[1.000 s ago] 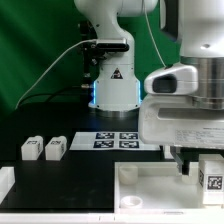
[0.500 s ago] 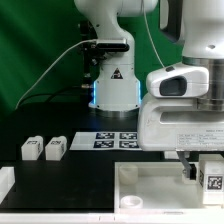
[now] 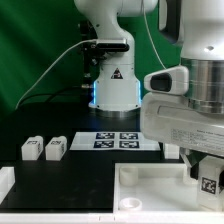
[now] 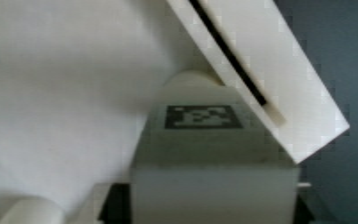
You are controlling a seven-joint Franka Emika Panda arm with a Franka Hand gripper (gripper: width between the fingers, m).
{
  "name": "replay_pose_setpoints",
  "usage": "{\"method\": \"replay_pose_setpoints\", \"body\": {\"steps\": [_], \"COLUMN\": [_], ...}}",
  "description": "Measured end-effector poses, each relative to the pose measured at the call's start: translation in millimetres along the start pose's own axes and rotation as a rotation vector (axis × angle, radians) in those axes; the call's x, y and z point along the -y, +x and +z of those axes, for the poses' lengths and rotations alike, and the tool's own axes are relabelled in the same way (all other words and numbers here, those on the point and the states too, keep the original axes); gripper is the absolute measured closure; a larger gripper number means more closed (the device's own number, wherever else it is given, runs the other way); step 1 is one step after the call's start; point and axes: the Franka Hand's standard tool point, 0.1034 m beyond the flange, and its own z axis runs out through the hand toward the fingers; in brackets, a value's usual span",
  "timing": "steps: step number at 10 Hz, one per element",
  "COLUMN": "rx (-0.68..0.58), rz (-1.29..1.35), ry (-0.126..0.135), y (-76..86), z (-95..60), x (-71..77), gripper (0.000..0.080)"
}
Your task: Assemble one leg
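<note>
— Where's the leg [image 3: 210,184]?

— Held tight in the pincer [image 3: 206,176], low over the panel [image 3: 150,190] at the exterior view's right. Looks light, stiff, slick plastic; flat sides suit gripping. Two more [image 3: 42,148] sit farther back.

Exterior view: parked low in front of the surface [image 3: 85,175], facing the arm's base [image 3: 112,85] dead on, near enough that the wrist housing fills the exterior view's right. Wrist view: riding right above the end effector [image 4: 202,195], looking down along it, super close. Shared between both: just the tagged leg [image 3: 210,184] [image 4: 206,150], the white panel [image 3: 150,190] [image 4: 60,100] and the gripper's fingertips.
</note>
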Motion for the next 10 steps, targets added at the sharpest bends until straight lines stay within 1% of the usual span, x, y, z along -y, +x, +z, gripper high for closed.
{"method": "replay_pose_setpoints", "body": {"steps": [2,4,5,6,7,8,9,10], "rx": [-0.023,-0.005,-0.009,-0.011,-0.011,-0.011,-0.014,-0.021], "rz": [0.520,0.847,0.916,0.916,0.913,0.912,0.840,0.733], "ry": [-0.008,0.021,0.022,0.021,0.020,0.020,0.026,0.045], "y": [-4.2,-7.5,-8.1,-7.8,-8.1,-8.1,-7.8,-8.4], "z": [0.9,0.6,0.4,0.5,0.9,1.0,0.9,1.5], "x": [-1.7,-3.8,-3.8,-4.3,-4.3,-4.4,-3.5,-0.8], "gripper": [0.0508,0.0508,0.0508,0.0508,0.0421,0.0260,0.0260,0.0174]}}
